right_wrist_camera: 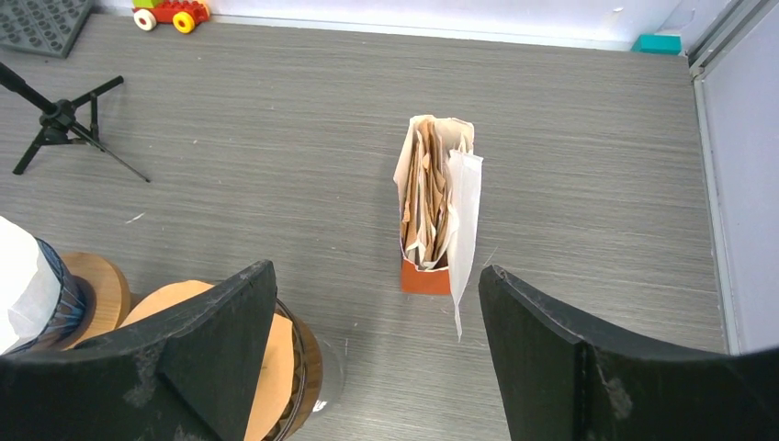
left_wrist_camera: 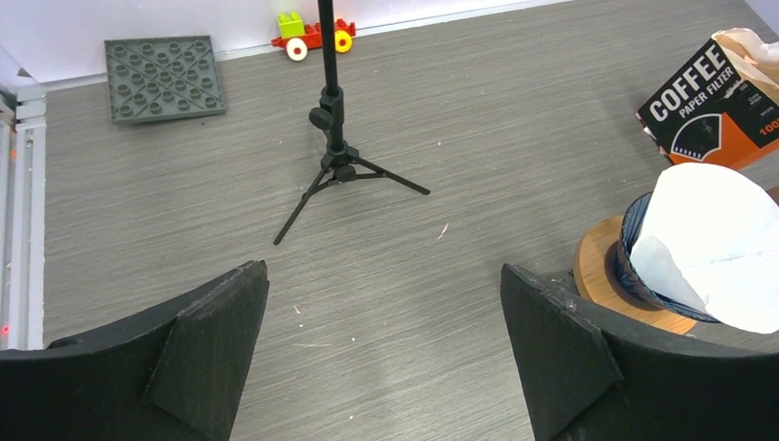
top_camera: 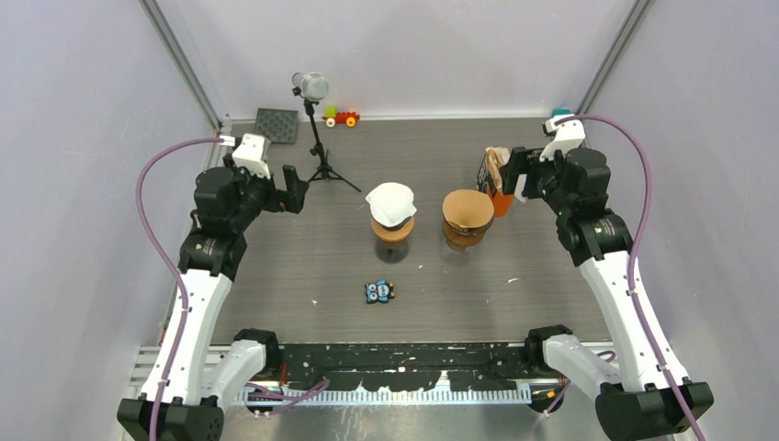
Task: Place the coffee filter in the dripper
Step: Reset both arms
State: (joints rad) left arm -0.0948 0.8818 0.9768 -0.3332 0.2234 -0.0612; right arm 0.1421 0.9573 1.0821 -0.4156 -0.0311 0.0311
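A white coffee filter [top_camera: 391, 202] sits in the left dripper [top_camera: 392, 229], a dark blue cone on a wooden collar, at mid-table; it also shows in the left wrist view [left_wrist_camera: 712, 243]. A second dripper [top_camera: 466, 219] to its right holds a brown filter [right_wrist_camera: 225, 344]. An orange filter box [top_camera: 495, 179] stands upright behind it, with brown and white filters sticking out of it [right_wrist_camera: 434, 207]. My left gripper [top_camera: 296, 190] is open and empty, left of the white filter. My right gripper [top_camera: 514, 173] is open and empty, above the box.
A microphone on a small black tripod [top_camera: 320, 138] stands at the back left. A grey stud plate [top_camera: 277, 125] and a small toy car [top_camera: 342, 118] lie by the back wall. A small blue toy [top_camera: 378, 292] lies near the front centre.
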